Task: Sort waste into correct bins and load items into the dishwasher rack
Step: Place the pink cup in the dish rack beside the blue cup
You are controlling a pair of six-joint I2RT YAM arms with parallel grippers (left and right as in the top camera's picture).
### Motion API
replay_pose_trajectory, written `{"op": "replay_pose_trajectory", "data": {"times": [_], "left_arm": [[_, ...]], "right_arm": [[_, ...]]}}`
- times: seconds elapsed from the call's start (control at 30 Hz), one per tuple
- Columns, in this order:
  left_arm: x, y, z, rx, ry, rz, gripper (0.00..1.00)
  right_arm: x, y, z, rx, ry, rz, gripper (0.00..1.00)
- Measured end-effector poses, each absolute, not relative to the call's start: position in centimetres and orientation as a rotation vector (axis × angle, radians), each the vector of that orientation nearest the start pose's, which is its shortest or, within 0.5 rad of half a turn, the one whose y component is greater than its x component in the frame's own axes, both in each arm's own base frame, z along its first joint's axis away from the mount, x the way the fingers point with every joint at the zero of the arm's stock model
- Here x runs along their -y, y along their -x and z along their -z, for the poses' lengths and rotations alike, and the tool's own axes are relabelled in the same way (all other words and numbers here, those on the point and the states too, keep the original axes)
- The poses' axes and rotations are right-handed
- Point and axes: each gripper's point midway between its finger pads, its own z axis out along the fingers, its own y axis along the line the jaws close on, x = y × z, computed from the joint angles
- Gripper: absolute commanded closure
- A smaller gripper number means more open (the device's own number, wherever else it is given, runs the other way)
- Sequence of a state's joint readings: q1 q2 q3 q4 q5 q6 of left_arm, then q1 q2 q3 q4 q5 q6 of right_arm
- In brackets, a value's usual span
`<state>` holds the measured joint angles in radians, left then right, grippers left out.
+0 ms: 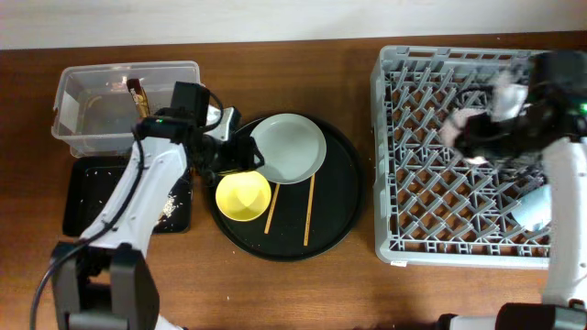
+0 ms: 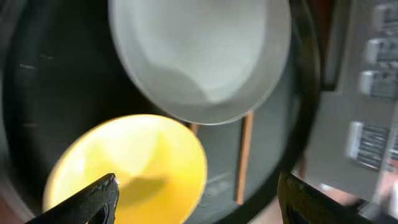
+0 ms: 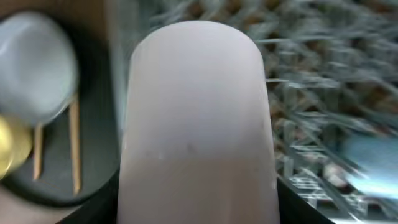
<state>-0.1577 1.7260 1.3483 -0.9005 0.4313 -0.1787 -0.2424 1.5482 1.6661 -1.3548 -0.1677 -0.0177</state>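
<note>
Pink cup (image 3: 196, 118) held in right gripper (image 1: 477, 136) over dishwasher rack (image 1: 385, 183).

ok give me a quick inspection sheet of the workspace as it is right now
surface: brown wooden table
job's things: wrapper stick in clear tub; scraps in black rectangular tray; green plate, yellow bowl, two chopsticks on round black tray; blue cup lying in grey rack; pink cup held at rack
clutter: nothing seen
grippers: left hand open by yellow bowl; right hand shut on pink cup
cables: black cable by left arm base
surroundings: pale wall strip
</note>
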Motion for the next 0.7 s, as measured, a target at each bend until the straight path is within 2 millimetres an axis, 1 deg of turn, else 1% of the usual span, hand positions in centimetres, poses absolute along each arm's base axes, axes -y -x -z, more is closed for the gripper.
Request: {"op": "replay_pose_trajectory", "data": {"times": [0.03, 0.1, 0.17, 0.23, 0.3, 0.33, 0.43, 0.47, 0.5, 0.53, 0.57, 0.6, 0.63, 0.7], "left_arm": [[12.6, -36.2, -12.2, -2.841, -0.061, 0.652, 0.19], [12.0, -36.4, -12.7, -2.823, -0.062, 0.589, 0.19], [11.7, -36.4, -12.9, -2.818, -0.062, 0.565, 0.19], [11.5, -36.5, -12.8, -2.819, -0.060, 0.550, 0.19], [11.5, -36.5, -12.8, -2.821, -0.060, 0.543, 0.19], [11.5, -36.5, -12.8, -2.821, -0.060, 0.543, 0.19], [11.5, -36.4, -12.7, -2.823, -0.059, 0.543, 0.19], [11.5, -36.4, -12.7, -2.824, -0.059, 0.543, 0.19], [11.5, -36.4, -12.7, -2.824, -0.059, 0.543, 0.19], [11.5, -36.4, -12.7, -2.824, -0.059, 0.543, 0.19], [11.5, -36.4, -12.7, -2.824, -0.059, 0.543, 0.19], [11.5, -36.4, -12.7, -2.824, -0.059, 0.543, 0.19], [11.5, -36.4, -12.7, -2.824, -0.059, 0.543, 0.19], [11.4, -36.4, -12.7, -2.824, -0.059, 0.541, 0.19]], "right_arm": [[6.9, -32.6, -24.1, -2.750, -0.366, -0.117, 0.55], [9.6, -32.1, -24.4, -2.723, -0.502, -0.046, 0.56], [11.3, -31.6, -24.3, -2.715, -0.585, -0.009, 0.55], [13.2, -31.2, -23.4, -2.724, -0.678, 0.015, 0.56], [14.4, -30.9, -21.3, -2.790, -0.753, 0.011, 0.55], [14.8, -30.9, -19.8, -2.839, -0.781, 0.005, 0.55], [15.7, -30.8, -16.1, -2.970, -0.834, 0.024, 0.55], [15.8, -30.8, -15.1, -3.001, -0.843, 0.029, 0.55], [15.9, -30.8, -14.6, -3.019, -0.847, 0.031, 0.52], [16.1, -30.7, -13.5, -3.053, -0.856, 0.039, 0.46], [16.2, -30.8, -13.1, -3.064, -0.858, 0.038, 0.35], [16.3, -30.7, -12.8, -3.076, -0.861, 0.043, 0.20], [16.3, -30.7, -12.6, -3.082, -0.867, 0.047, 0.12], [16.3, -30.6, -12.4, -3.088, -0.869, 0.045, 0.10]]}}
